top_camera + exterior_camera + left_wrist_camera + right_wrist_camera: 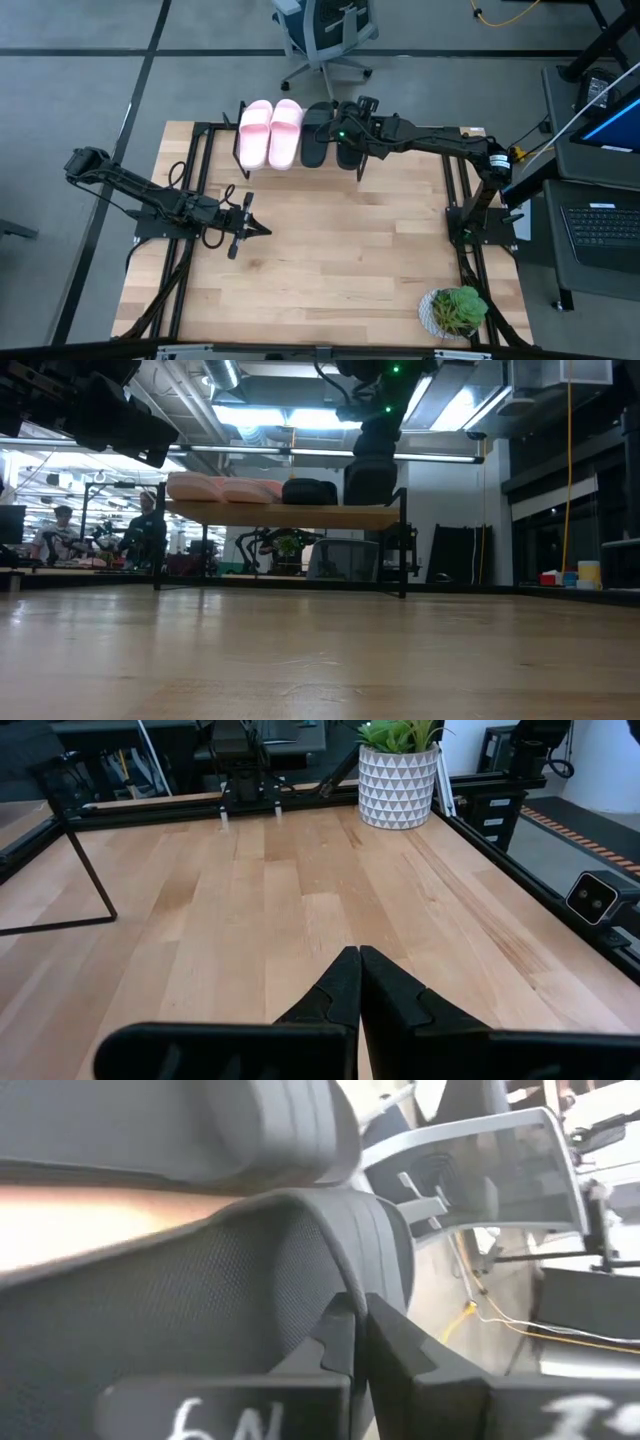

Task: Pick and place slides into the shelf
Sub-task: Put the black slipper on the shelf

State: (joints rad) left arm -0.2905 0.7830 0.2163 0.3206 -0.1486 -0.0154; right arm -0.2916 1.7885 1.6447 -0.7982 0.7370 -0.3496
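Observation:
The shelf [300,515] stands at the table's far edge. Two pale pink slides [270,132] [222,488] lie side by side on its plank, with one black slide [317,135] [309,491] to their right. A second black slide [348,152] [370,482] is at the row's right end, under my right gripper [350,145] [358,1320], which is shut on it. My left gripper [262,230] [358,965] is shut on nothing and hovers over the table's left middle. My right gripper pinches the wide strap of the rightmost black slide at its edge [345,1285] between the two fingers. It comes from above and from the table's right, over the shelf. The low view shows the slide reaching down to the plank; whether it rests there I cannot tell.
A potted plant [455,310] [398,780] sits at the table's near right corner. An office chair [320,40] stands beyond the far edge, behind the shelf. Bare wooden tabletop [340,250] spreads between the two arms. People show far off in the low view.

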